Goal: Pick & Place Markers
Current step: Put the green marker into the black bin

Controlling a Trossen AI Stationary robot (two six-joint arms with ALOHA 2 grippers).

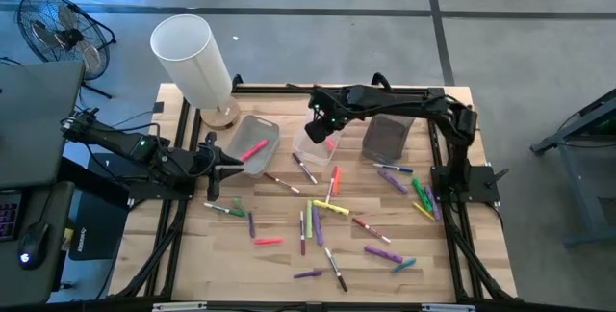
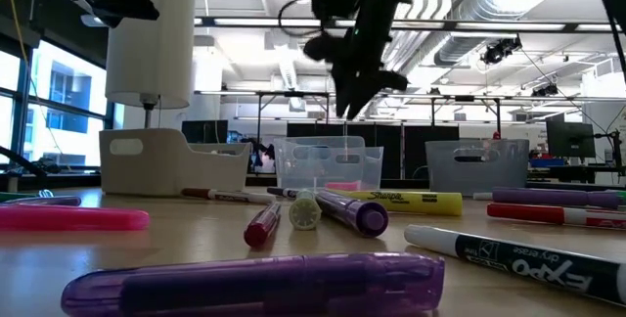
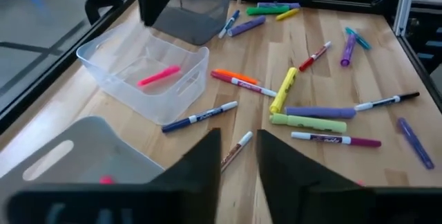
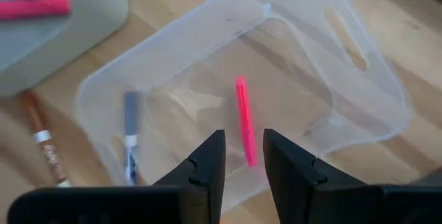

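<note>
The right gripper (image 4: 243, 160) is hovering over the clear bin (image 4: 359, 106), fingers narrowly parted (empty), a pink marker (image 4: 244, 120) lying inside; left gripper (image 3: 238, 156) likewise parted beside it.

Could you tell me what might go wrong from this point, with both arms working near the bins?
1. The right claw hangs open over the clear bin holding a pink marker; descending, it could nudge the light bin.
2. The left claw sits high beside the grey bin; swinging out, it might scatter a white-barrelled marker just ahead.
</note>
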